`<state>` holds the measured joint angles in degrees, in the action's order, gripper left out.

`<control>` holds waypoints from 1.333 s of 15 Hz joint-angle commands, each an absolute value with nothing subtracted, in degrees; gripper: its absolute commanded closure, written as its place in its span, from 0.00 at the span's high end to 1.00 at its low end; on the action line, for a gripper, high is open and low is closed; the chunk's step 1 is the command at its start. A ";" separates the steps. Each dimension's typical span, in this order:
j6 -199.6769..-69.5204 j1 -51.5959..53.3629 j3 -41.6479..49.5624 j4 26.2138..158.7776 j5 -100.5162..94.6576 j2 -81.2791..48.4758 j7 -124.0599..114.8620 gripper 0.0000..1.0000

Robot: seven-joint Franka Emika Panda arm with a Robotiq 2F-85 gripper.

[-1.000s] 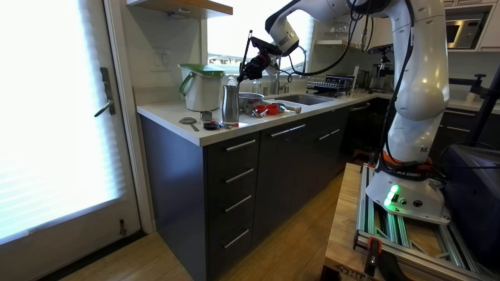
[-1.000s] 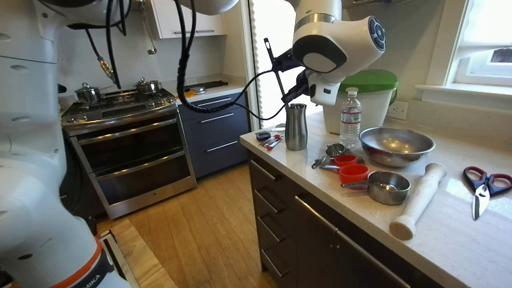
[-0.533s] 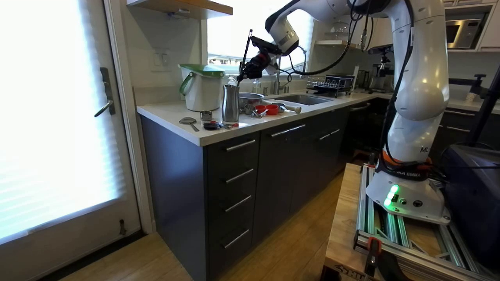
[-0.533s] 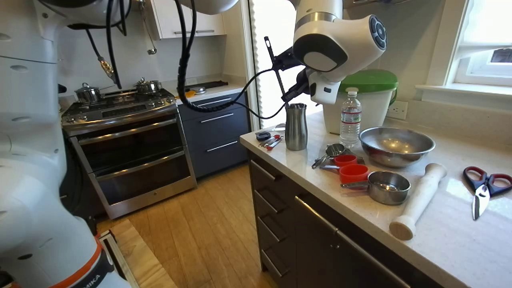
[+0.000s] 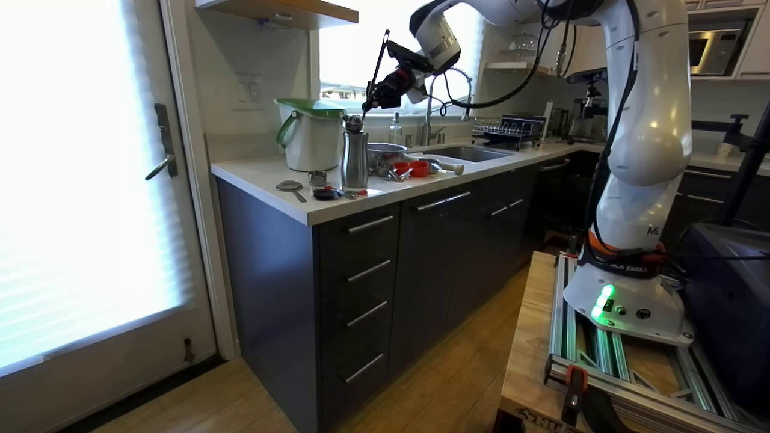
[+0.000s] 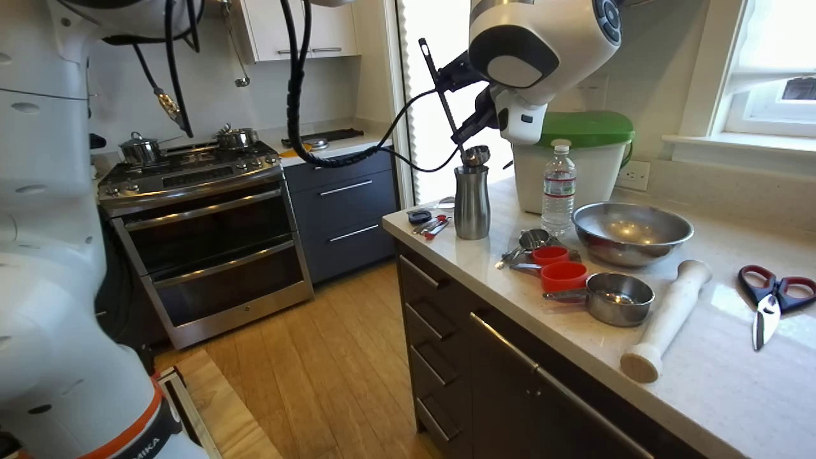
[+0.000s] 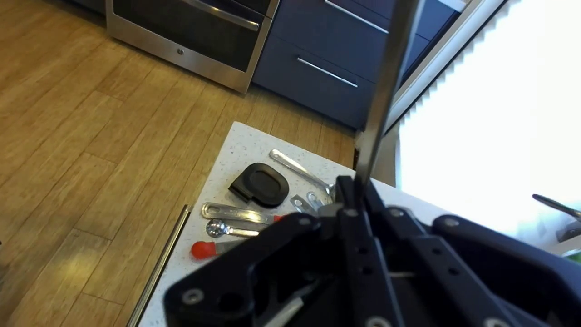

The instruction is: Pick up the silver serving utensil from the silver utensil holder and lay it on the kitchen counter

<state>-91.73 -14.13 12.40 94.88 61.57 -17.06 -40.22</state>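
The silver serving utensil (image 6: pixel 447 109) is held steeply tilted by its long handle, which also rises through the wrist view (image 7: pixel 383 91). Its rounded metal head shows at the mouth of the silver utensil holder (image 6: pixel 472 204); whether its lower edge is still inside I cannot tell. The holder stands upright near the counter's corner in both exterior views (image 5: pixel 355 162). My gripper (image 6: pixel 456 137) is shut on the handle just above the head; it also shows in the wrist view (image 7: pixel 358 186). The white kitchen counter (image 5: pixel 258 174) lies below.
Measuring spoons (image 7: pixel 231 213) and a black lid-like piece (image 7: pixel 263 185) lie by the counter corner. A green-lidded bin (image 6: pixel 586 185), water bottle (image 6: pixel 559 207), steel bowl (image 6: pixel 631 233), red cups (image 6: pixel 564 277), wooden pestle (image 6: pixel 669 319) and scissors (image 6: pixel 768 312) stand or lie along the counter.
My gripper has moved up with the utensil in it. The utensil's head has come up into view at the holder's mouth. The holder has stayed in place.
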 commanded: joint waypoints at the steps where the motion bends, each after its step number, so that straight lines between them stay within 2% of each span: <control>1: -91.45 -13.43 12.03 93.64 61.20 -14.75 -39.77 0.01; 10: -102.78 -7.02 7.55 91.26 61.39 -14.97 -39.02 0.01; 20: -108.64 -4.41 4.52 80.26 62.12 -29.94 -53.61 0.01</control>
